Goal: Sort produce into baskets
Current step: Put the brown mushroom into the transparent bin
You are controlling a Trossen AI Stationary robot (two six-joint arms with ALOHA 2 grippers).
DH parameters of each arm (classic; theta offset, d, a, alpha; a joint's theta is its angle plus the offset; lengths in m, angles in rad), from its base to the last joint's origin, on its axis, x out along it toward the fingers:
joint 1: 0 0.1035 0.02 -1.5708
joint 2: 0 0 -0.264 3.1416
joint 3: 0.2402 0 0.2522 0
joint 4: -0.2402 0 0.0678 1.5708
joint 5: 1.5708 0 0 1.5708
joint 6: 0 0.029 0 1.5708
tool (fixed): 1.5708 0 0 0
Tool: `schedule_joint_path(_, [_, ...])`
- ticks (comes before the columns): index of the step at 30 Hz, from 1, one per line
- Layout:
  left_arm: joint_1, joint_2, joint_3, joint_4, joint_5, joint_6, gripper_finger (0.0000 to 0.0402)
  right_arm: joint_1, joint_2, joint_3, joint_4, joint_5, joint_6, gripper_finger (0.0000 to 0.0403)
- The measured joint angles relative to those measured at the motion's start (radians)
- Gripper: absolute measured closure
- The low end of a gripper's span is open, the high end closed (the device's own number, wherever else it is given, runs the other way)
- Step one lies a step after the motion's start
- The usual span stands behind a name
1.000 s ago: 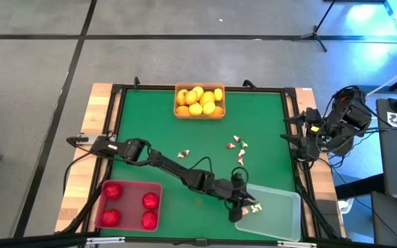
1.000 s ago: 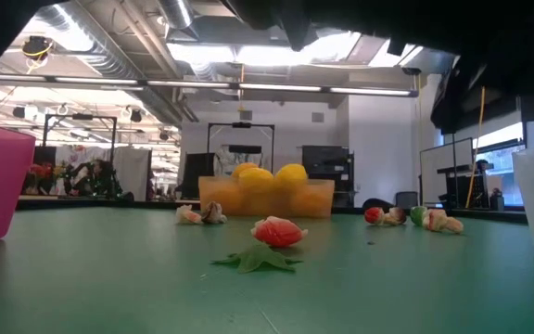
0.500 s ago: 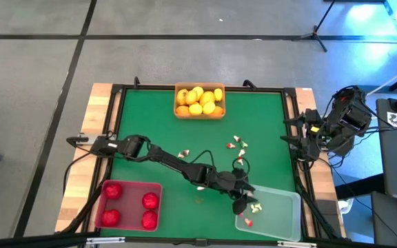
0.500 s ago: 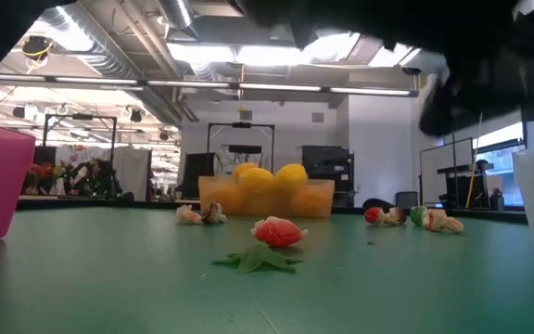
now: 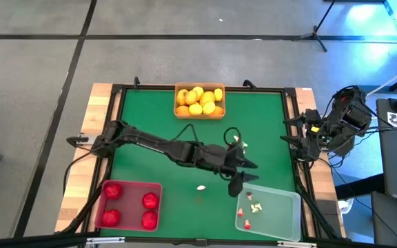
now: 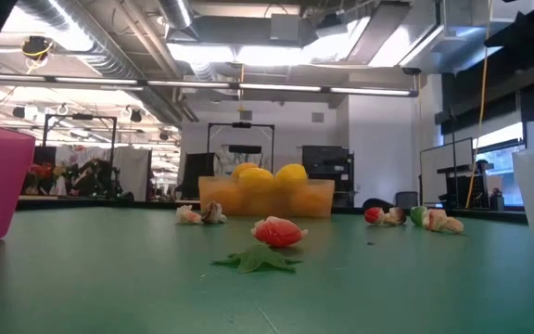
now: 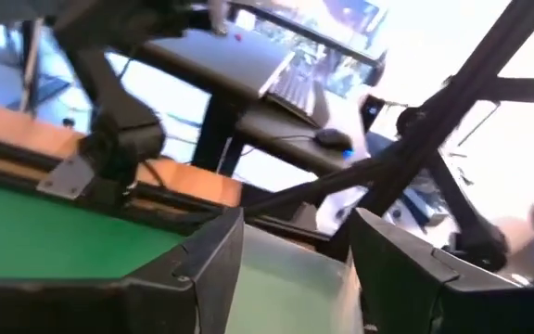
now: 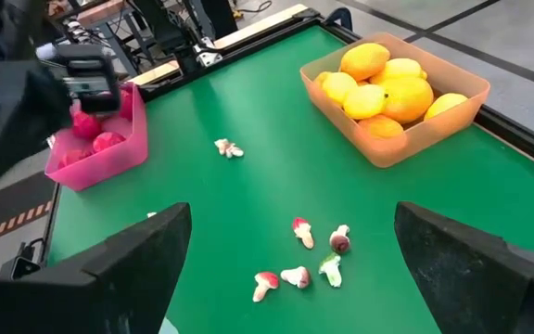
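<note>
Fingers of left end effector (image 5: 245, 171) apart above clear rectangular plastic tray (image 5: 288, 218).

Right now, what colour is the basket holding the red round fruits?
Translucent pinkish red basket; clearest in the high view.

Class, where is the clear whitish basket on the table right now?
In the high view, the clear basket sits at the table's near right corner, just below the left gripper.

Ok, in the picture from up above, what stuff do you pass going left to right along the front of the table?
Red basket with round red fruits → a small whitish piece alone on the green mat → clear basket with little whitish-and-red pieces inside.
</note>
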Motion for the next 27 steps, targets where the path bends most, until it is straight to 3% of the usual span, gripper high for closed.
schedule_joint_path(6, [0.024, 0.007, -0.003, -0.045, -0.058, -0.074, 0.0208, 0.000, 0.000, 0.000, 0.000, 0.023, 0.000, 0.0029])
schedule_joint_path(27, [0.152, 0.006, -0.003, -0.096, -0.078, -0.208, 0.0208, 0.000, 0.000, 0.000, -0.016, 0.029, -0.012, 0.0029])
